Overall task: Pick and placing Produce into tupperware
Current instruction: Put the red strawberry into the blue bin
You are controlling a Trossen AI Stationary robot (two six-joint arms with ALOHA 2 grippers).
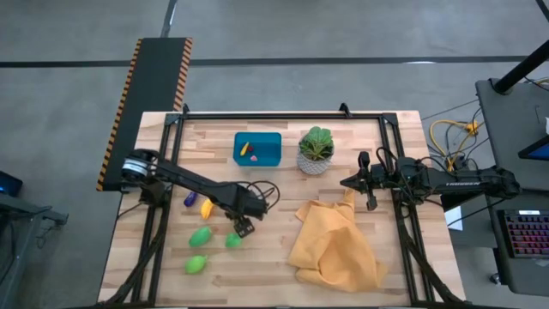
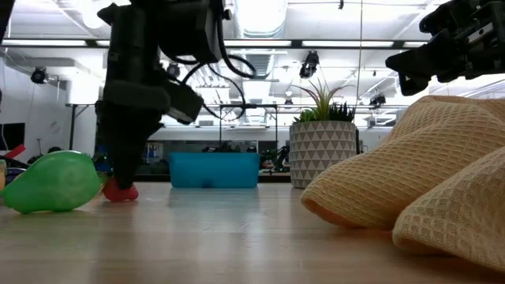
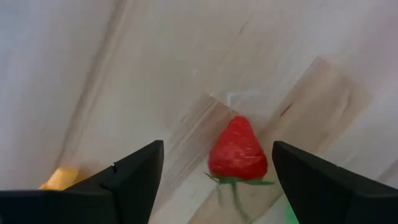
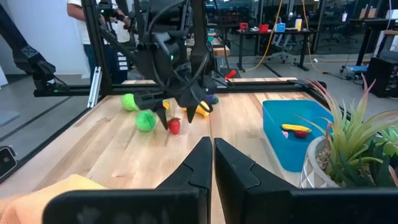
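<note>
From above I see the left gripper (image 1: 244, 227) low over the table (image 1: 403, 257), in the middle of the loose produce: a green piece (image 1: 233, 241) is just beside it, two more green pieces (image 1: 200, 236) lie further to the left edge, and a yellow piece (image 1: 207, 208) and a purple piece (image 1: 190, 198) lie near the arm. The tupperware (image 1: 257, 148) stands at the far side of the table, next to the plant (image 1: 316, 150), and it has small yellow and red pieces inside. The right gripper (image 1: 370, 202) waits over the top edge of the cloth (image 1: 334, 245). In the low view, the left gripper (image 2: 118, 185) reaches down to the table and the strawberry (image 2: 120, 191) lies at its tips; a green piece (image 2: 54, 182) is just beside, and the tupperware (image 2: 214, 170) stands behind, well apart. In the left wrist view, the two fingers (image 3: 134, 177) stand wide apart with the strawberry (image 3: 238, 151) between them, nearer to one finger; I cannot see them touching it, so it is not gripped, it lies on the wood. In the right wrist view, the right fingers (image 4: 189, 171) are pressed together and hold nothing; beyond them I see the left gripper (image 4: 176, 121) above the strawberry (image 4: 175, 126), and the tupperware (image 4: 292, 134) with a yellow piece (image 4: 295, 129) in it, beside the plant (image 4: 348, 155).
</note>
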